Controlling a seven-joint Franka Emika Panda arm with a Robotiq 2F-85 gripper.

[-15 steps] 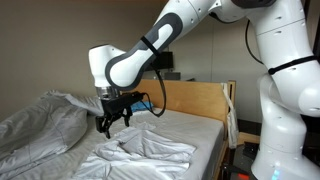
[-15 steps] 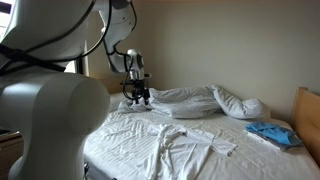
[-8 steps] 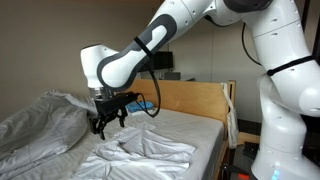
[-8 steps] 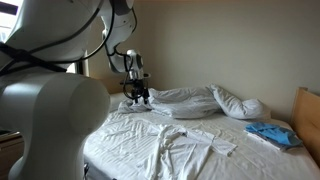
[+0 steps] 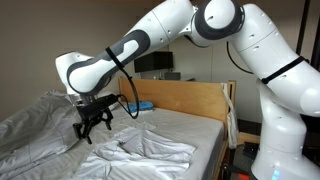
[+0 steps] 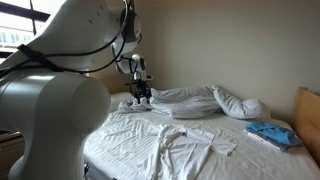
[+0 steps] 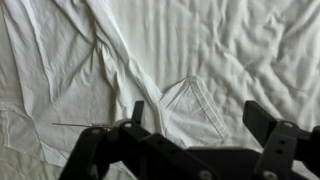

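Note:
My gripper hangs open and empty over a bed, fingers pointing down. It also shows in the exterior view at the far side of the bed. Below it lies a crumpled white garment spread on the white sheet; it also shows in the exterior view. In the wrist view the two black fingers stand apart above a folded cuff or hem of white cloth. Nothing is between the fingers.
A bunched white duvet lies beside the gripper and also shows across the bed's far end. A wooden headboard stands behind. A blue cloth lies near the wooden board.
The arm has swung the gripper sideways toward the duvet and a little lower. The gripper stays open and empty.

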